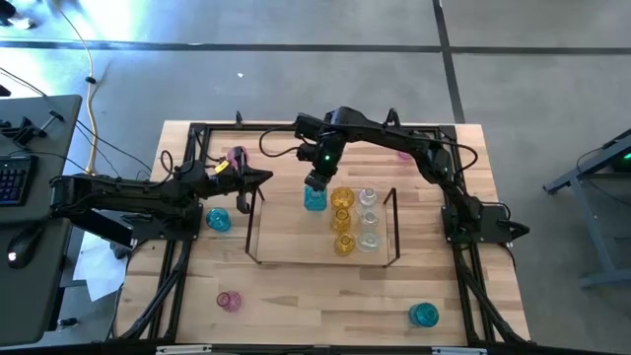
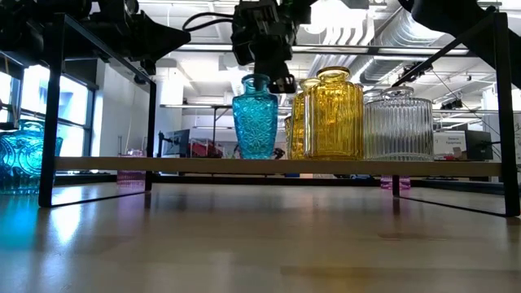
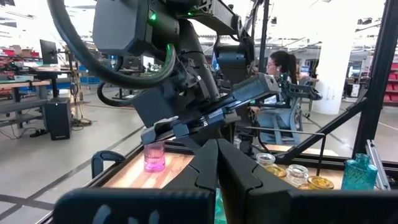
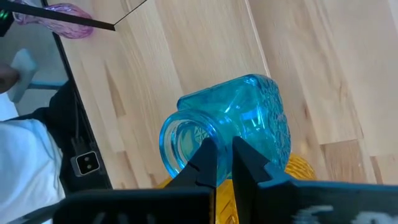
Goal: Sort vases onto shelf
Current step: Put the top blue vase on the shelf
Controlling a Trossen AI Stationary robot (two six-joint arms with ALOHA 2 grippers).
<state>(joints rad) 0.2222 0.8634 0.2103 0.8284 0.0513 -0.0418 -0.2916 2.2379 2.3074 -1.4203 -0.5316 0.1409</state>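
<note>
right claw (image 4: 224, 158) above teal vase (image 4: 233, 121) mouth

Teal vase (image 2: 23, 159) cut off at edge

**Room around the work table**

Grey concrete floor (image 1: 296, 89) crossed by dark seams; yellow cable (image 1: 91, 89) trailing across it. Dark desk with keyboard (image 1: 12, 179) beside the wooden table (image 1: 306, 296). Exposed ceiling ducts (image 2: 366, 28) and tall windows (image 2: 81, 114). A seated person (image 3: 280, 68) works among distant benches.
</note>
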